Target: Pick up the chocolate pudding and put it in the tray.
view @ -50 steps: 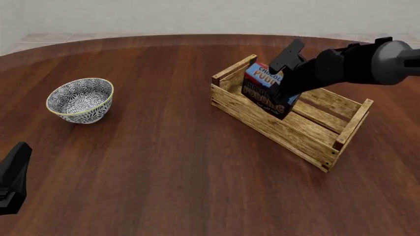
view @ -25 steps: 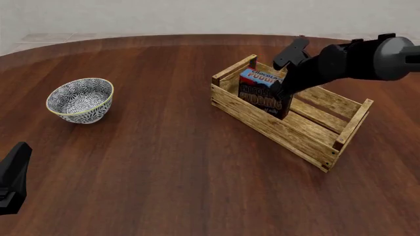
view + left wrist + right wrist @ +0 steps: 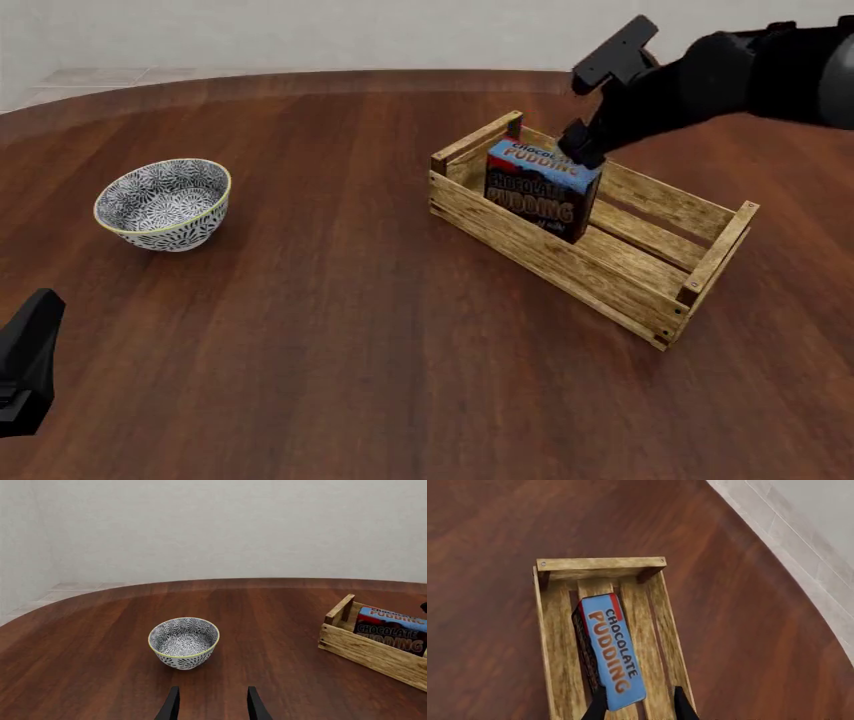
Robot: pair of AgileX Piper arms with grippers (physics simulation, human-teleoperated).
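Note:
The chocolate pudding (image 3: 541, 190) is a carton with a blue top band and dark brown front. It stands on its long edge inside the tray (image 3: 561, 260), a light wooden slat crate, near the tray's left end. My right gripper (image 3: 587, 150) hovers just above the carton's right end, open, its fingertips (image 3: 680, 707) straddling the end of the chocolate pudding (image 3: 612, 650) from above. The tray's end slat (image 3: 597, 564) shows beyond it. My left gripper (image 3: 38, 320) rests open at the near left, holding nothing; the left wrist view shows it (image 3: 212, 705) facing the bowl, with the tray (image 3: 367, 652) and pudding (image 3: 390, 630) off to one side.
A blue-white patterned bowl (image 3: 163, 203) with a yellow rim stands on the table's left side, also seen as the bowl (image 3: 184, 642) ahead of the left fingers. The round dark wood table (image 3: 347, 330) ends at a curved far edge before a pale wall.
The right gripper lowered the tilted carton into the tray, let go, and rose up and back. The carton now stands on its own. The left arm stayed still.

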